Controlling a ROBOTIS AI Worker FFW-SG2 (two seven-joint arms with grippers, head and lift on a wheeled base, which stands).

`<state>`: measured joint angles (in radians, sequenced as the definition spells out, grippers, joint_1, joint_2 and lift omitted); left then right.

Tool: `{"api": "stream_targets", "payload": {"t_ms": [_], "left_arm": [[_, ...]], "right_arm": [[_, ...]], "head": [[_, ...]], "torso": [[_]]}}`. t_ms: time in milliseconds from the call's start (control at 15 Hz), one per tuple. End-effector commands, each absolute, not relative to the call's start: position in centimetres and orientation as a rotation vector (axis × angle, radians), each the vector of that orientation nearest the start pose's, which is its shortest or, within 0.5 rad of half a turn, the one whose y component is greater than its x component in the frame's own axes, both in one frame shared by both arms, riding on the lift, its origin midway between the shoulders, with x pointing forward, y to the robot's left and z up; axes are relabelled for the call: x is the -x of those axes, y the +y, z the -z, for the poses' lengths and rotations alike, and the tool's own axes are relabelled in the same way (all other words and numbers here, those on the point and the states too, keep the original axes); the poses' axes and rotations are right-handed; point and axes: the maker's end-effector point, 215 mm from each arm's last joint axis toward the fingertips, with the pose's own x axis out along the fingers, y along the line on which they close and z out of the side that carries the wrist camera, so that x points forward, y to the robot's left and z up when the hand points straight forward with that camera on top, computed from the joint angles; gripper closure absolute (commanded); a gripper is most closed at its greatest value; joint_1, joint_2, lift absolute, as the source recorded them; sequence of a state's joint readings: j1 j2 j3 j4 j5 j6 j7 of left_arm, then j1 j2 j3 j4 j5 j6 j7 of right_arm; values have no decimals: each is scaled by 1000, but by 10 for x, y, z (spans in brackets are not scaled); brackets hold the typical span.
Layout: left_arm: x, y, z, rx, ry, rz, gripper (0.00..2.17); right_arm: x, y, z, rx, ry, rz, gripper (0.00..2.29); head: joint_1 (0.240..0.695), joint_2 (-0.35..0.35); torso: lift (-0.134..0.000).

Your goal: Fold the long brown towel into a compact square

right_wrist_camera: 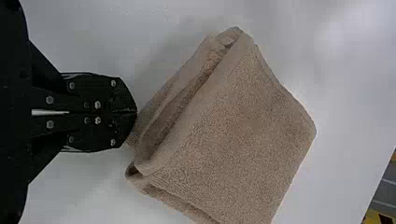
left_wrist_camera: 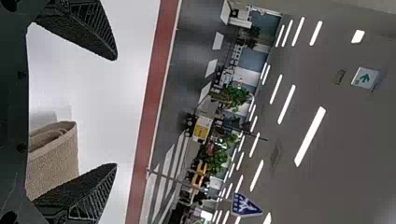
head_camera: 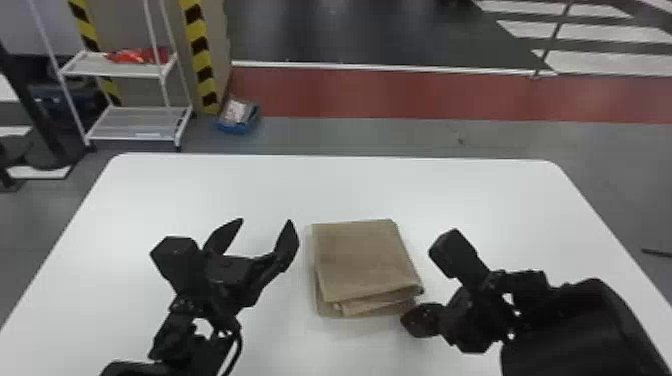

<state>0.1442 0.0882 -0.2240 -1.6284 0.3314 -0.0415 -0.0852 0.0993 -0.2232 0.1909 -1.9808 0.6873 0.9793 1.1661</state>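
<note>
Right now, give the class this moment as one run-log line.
towel: folded, on table | left gripper: open, left of towel | right gripper: shut, at towel's near right corner

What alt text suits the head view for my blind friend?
A brown towel, folded into a squarish stack, lies on a white table between a robot's open left gripper and its right gripper, beside the stack's near right corner.

We see a brown towel (head_camera: 362, 260) and white table (head_camera: 350, 187).
We note black left gripper (head_camera: 266, 220) and right gripper (head_camera: 412, 321), red floor band (head_camera: 400, 95), yellow-and-black striped tape (head_camera: 201, 55).
</note>
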Motion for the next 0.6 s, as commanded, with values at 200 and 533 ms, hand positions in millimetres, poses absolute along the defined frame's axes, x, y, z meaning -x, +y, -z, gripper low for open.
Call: {"api": "stream_targets", "payload": {"t_ms": [200, 533], "left_arm": [[-530, 114, 380, 271, 70, 289, 56], [-511, 123, 380, 271, 70, 270, 56]], "right_arm": [[-380, -182, 412, 176, 751, -764, 1160], [-407, -180, 398, 115, 577, -539, 49]], "head": [[695, -75], [695, -73]], "torso": [[-101], [-101]]}}
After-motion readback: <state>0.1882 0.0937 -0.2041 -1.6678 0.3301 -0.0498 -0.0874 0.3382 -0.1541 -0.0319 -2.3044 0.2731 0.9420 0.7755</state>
